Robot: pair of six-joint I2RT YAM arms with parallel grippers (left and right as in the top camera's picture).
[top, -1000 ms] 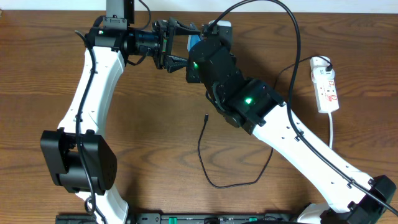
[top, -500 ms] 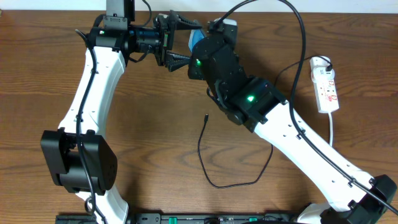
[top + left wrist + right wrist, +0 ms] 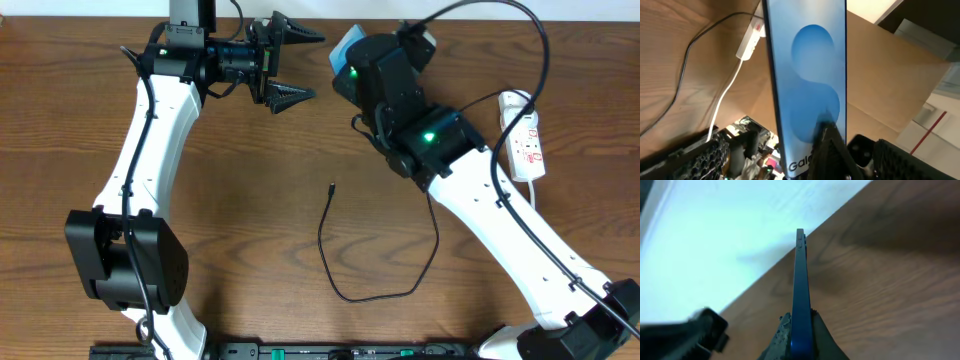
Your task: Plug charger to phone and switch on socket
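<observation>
Bare brown table (image 3: 60, 150) lies open to the left of the left arm (image 3: 150, 130), which stretches from the near edge up to the far edge. The left gripper (image 3: 300, 63) sits at that far edge, pointing right. Its two black fingers are spread wide with nothing between them.

Just to its right, apart from its fingertips, the right gripper (image 3: 800, 339) is clamped on the phone (image 3: 344, 45) and holds it off the table beside the far edge. The right wrist view shows the phone edge-on, its long axis running straight away from the fingers. The left wrist view shows its blue screen facing the left gripper.

The middle of the table between the two arms holds only the charger (image 3: 322, 240). Its small connector tip (image 3: 331, 186) points toward the far edge. The cable runs toward the near side, curls into a loop, then climbs right and passes under the right arm (image 3: 500, 230). That arm lies diagonally between the loop and the socket (image 3: 526, 138).

The socket rests close to the right edge, well apart from the phone, with its long axis running far to near. Its thick white cord (image 3: 535, 215) trails toward the near side.
</observation>
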